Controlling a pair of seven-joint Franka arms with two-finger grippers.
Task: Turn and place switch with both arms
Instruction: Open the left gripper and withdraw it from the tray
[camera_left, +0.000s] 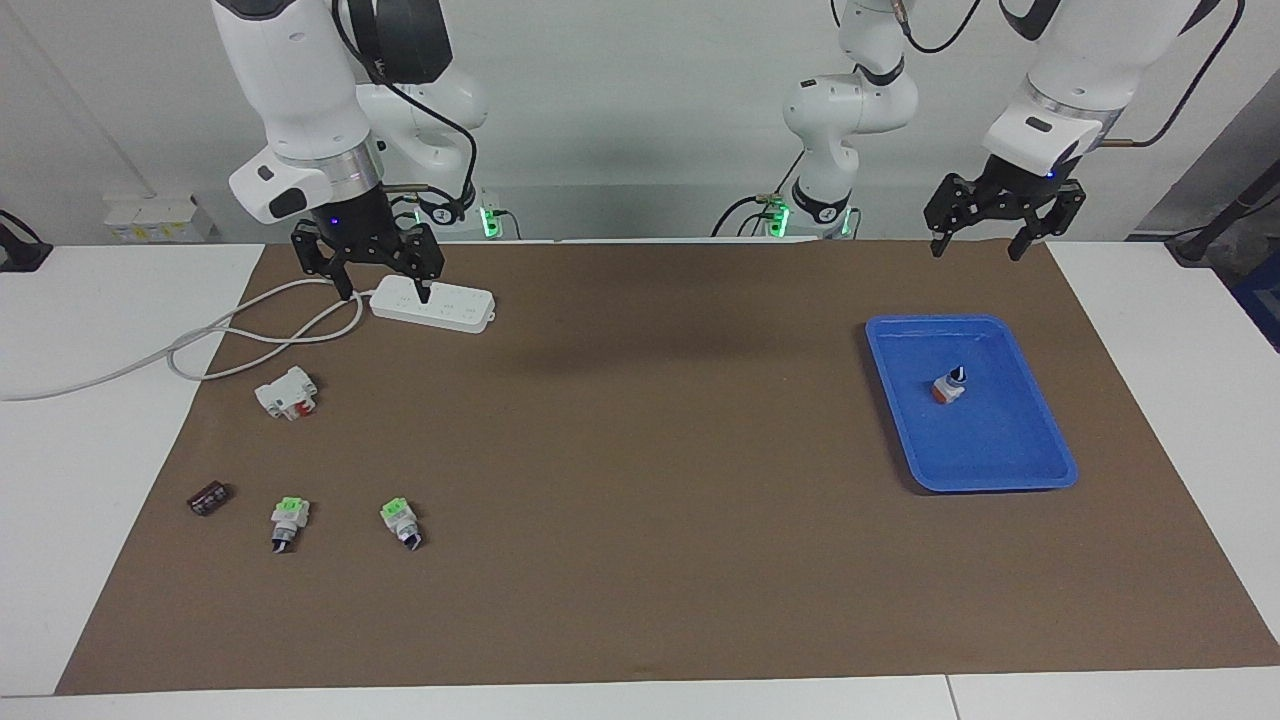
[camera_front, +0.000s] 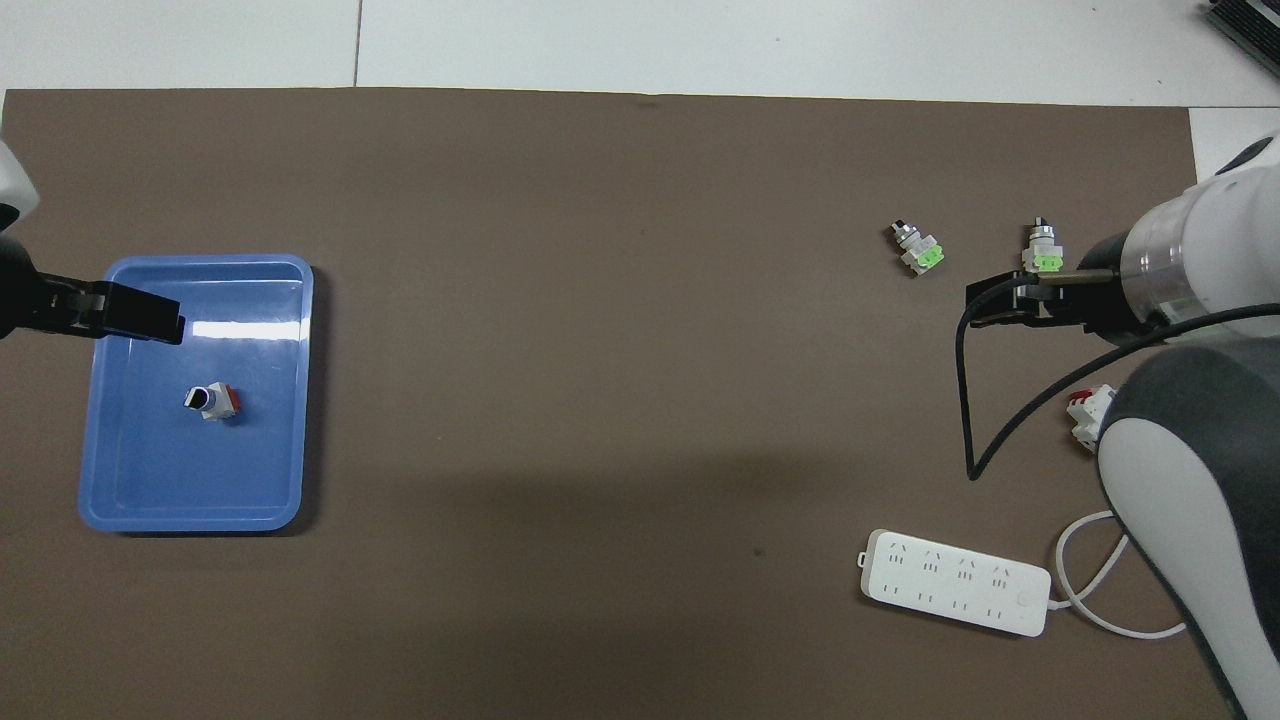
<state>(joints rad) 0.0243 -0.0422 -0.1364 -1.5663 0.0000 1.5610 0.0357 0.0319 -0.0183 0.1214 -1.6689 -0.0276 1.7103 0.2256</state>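
The switch (camera_left: 948, 385), with an orange-and-white body and a dark knob end, lies in the blue tray (camera_left: 1000, 445) toward the left arm's end of the table. It also shows in the overhead view (camera_front: 213, 400), inside the tray (camera_front: 200, 485). My left gripper (camera_left: 977, 250) is open and empty, up in the air above the tray's end of the mat; its tip shows in the overhead view (camera_front: 140, 315). My right gripper (camera_left: 385, 295) is open and empty, high above the right arm's end of the mat.
Two green-topped switches (camera_left: 289, 522) (camera_left: 401, 522) lie toward the right arm's end, with a white block with a red lever (camera_left: 287, 392) and a small dark part (camera_left: 208, 497). The power strip's cable (camera_left: 200, 350) loops off the brown mat.
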